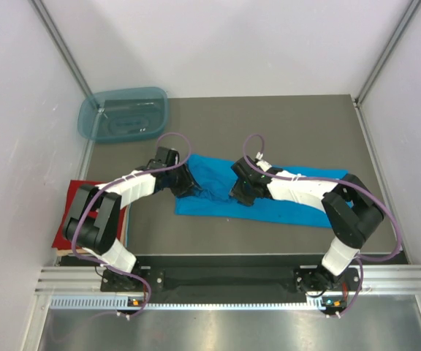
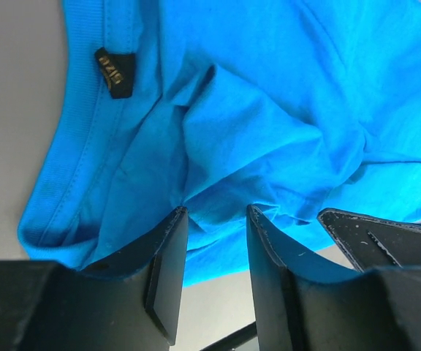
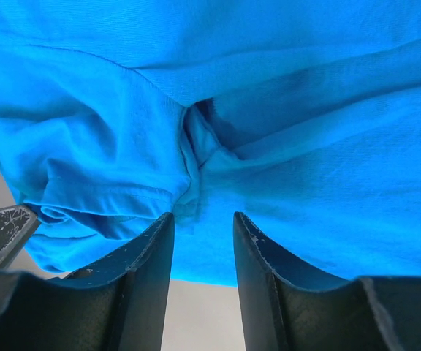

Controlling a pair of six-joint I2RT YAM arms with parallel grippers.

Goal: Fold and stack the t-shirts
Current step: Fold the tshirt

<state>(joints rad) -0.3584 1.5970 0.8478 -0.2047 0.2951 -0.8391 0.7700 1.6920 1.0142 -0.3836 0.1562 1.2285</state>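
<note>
The blue shirt lies spread and rumpled on the table, on the robot's side of the tub and to its right. The red shirt is already a flat folded rectangle. It sits straight towards the arms from the tub, at the table's left edge, partly under the left arm's elbow.

Both claws are down on the half of the blue shirt nearer the tub. The left claw is at the collar end. Its wrist view shows the ribbed neckline and the black label just beyond its tips. The right claw is further from the tub, over the body of the shirt.

On each claw the jaws stand part-way apart, with a wrinkle of blue cloth bunched at the tips and bare table showing below. I cannot tell whether either one has hold of the cloth.

The red shirt looks finished, so the step in hand is the fold of the blue one, at the point of taking hold of it. Next, both claws need a sure pinch on the cloth. Judging by the creases, the grip should take every layer of the bunch and not just the top skin. Both should then lift and carry evenly, so the fold lands square, before the shirt goes onto the red one.
</note>
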